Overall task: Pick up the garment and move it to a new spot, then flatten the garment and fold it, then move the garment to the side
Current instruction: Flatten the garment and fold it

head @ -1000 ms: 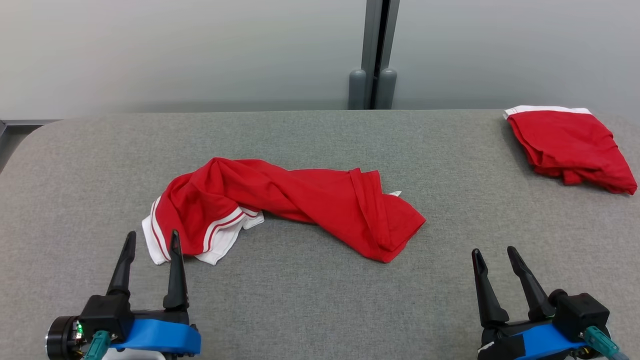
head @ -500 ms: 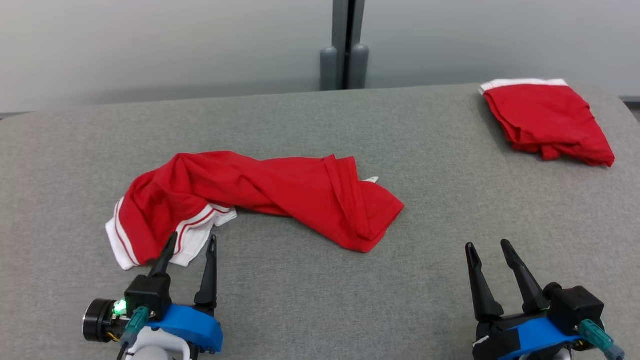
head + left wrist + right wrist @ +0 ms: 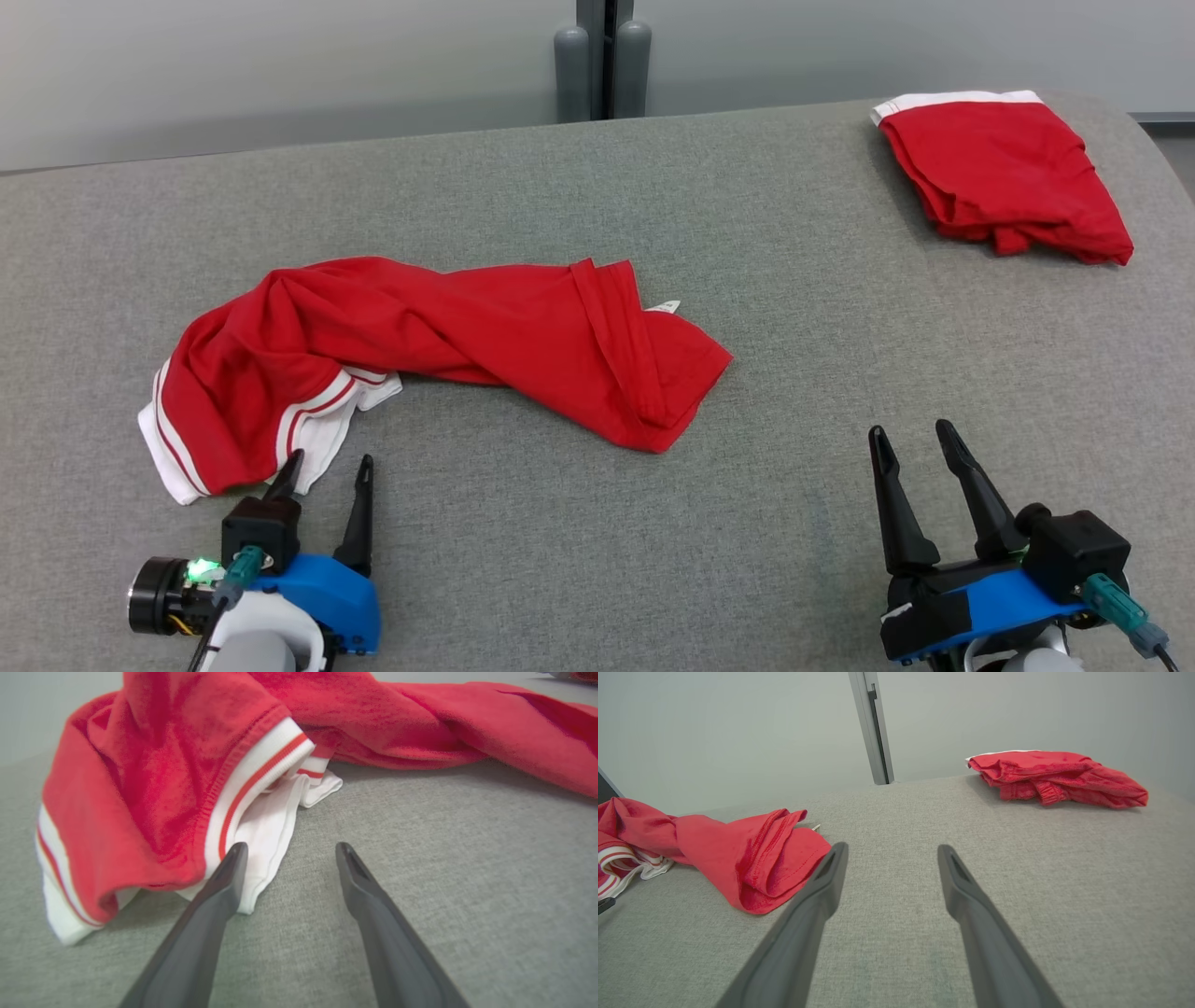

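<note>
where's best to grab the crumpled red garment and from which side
Probably the white striped trim at the near left end of the crumpled garment, coming low from the robot's side: it lies as a loose edge on the table, and the open left gripper points at it.

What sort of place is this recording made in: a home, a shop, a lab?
Probably a lab or test room set up for garment folding: a grey fabric-covered table, plain pale wall panels joined by a metal post, and a crumpled red garment with a folded red garment set aside.
</note>
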